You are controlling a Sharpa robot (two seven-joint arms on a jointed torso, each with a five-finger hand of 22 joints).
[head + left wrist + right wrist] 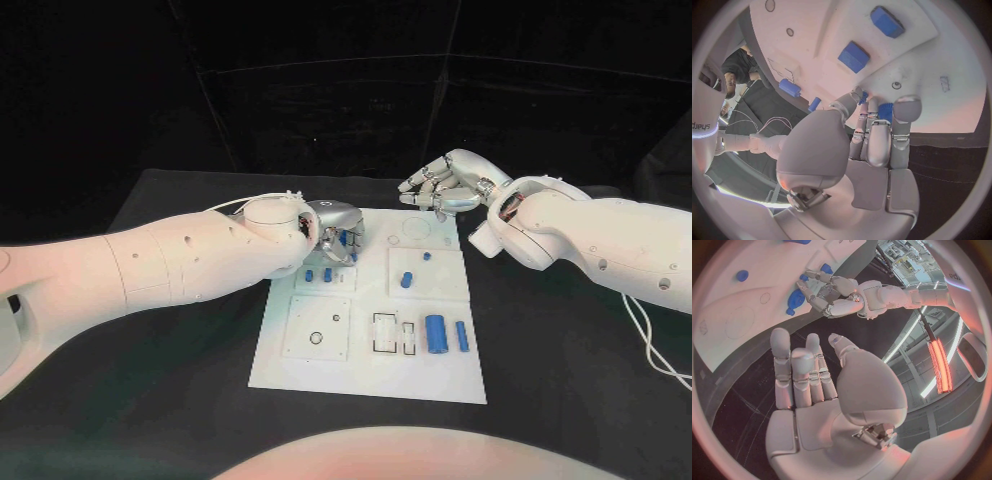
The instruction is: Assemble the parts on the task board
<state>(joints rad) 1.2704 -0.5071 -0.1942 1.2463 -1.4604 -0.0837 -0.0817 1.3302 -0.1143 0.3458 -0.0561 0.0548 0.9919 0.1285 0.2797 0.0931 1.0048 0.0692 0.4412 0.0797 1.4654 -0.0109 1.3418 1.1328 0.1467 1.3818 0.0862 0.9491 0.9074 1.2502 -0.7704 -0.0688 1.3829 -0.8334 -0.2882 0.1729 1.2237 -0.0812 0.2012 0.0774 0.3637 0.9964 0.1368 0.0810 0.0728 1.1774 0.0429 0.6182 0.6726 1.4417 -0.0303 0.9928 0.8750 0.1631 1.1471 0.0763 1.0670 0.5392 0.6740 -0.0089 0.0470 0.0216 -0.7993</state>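
Observation:
The white task board (368,372) lies mid-table. My left hand (335,228) hovers over its far left corner, fingers curled down; its fingertips (907,107) close round a small blue part (884,111), also visible as the blue part (795,299) just above the board. My right hand (444,185) is raised over the board's far edge, fingers (792,365) partly curled and holding nothing. Two small blue parts (317,273) lie just below the left hand. Two blue cylinders (447,335) lie at the near right, and two small blue pieces (408,279) sit in the middle right panel.
Black-outlined slots (385,332) and a small ring (335,319) mark the board's near panels. Two blue blocks (854,56) and two blue cylinders (789,87) lie on the board (817,25) nearer than the left hand. Black table (173,400) surrounds the board.

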